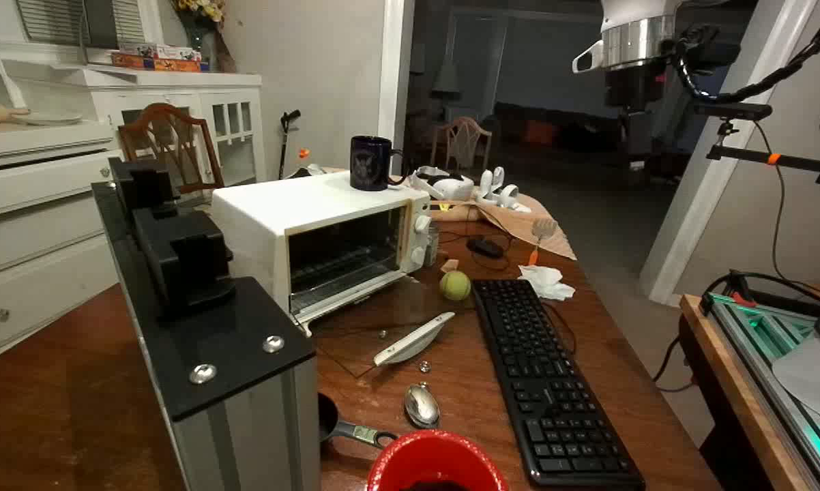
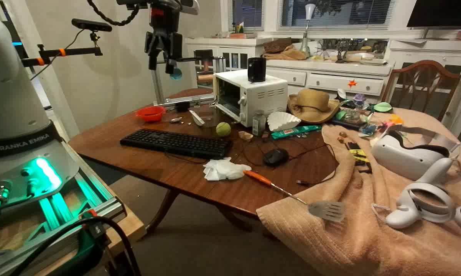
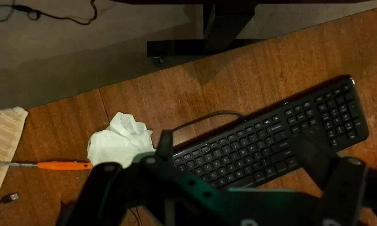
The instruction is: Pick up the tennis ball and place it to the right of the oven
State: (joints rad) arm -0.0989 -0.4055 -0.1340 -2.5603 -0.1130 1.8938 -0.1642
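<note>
**The ball (image 1: 455, 286) lies near the oven (image 1: 345, 256)**

It sits on the table (image 2: 96, 138) in front of the oven, apart from it, near the knob end. Well up in front of the oven hangs the gripper (image 2: 161, 69), its jaws spread wide. On top of the oven stands a mug (image 1: 370, 164); just beside its knob end, a jar (image 2: 258, 124). The keyboard (image 2: 176, 143) lies farther out in front.

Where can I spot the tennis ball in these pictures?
In an exterior view: the tennis ball, just right of and below centre.
In an exterior view: the tennis ball, very near the centre.
Wrist view: not in it.
Shared landmark: the black keyboard, in all three.
</note>
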